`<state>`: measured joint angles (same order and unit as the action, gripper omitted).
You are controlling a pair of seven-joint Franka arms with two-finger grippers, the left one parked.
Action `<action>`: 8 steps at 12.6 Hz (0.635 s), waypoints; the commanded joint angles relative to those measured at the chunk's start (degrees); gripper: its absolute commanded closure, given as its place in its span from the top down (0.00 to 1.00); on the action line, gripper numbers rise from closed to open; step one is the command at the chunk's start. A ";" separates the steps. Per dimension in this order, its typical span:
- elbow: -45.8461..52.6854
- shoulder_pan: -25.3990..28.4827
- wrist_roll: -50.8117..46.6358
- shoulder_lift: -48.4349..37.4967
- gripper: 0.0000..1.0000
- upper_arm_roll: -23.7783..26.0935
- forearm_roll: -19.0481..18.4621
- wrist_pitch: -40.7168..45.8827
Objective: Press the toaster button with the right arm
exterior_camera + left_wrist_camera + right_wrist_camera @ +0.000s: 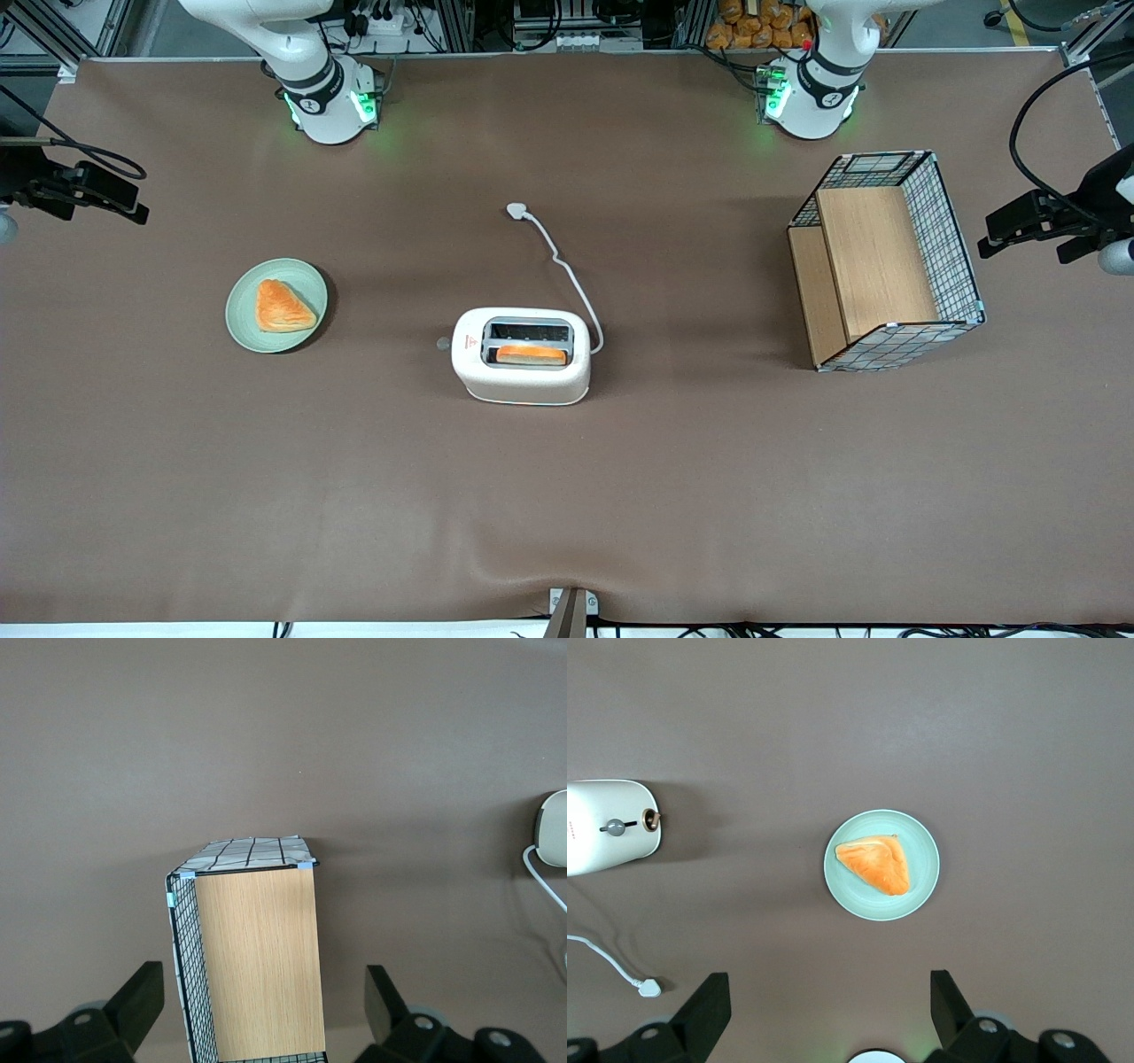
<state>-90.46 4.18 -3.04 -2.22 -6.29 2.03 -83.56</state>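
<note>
The white toaster stands mid-table with a slice of toast in the slot nearer the front camera. It also shows in the right wrist view. The small grey button sticks out of the short end that faces the working arm's end of the table, and the right wrist view shows it too. My right gripper is open and empty. It hangs high above the table, looking down on the plate, well apart from the toaster. It shows at the left edge of the front view.
A green plate with a triangular pastry lies toward the working arm's end, beside the toaster. The toaster's white cord ends in a plug. A wire basket with wooden shelves stands toward the parked arm's end.
</note>
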 commanded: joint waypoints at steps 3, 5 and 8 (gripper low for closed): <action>0.54 0.57 0.58 0.20 1.00 0.32 -0.10 3.32; 2.90 0.83 0.50 2.30 1.00 0.40 0.60 3.41; 7.48 1.19 0.32 5.64 1.00 0.40 5.33 3.58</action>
<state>-87.45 5.03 -3.00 0.08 -5.70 4.79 -81.20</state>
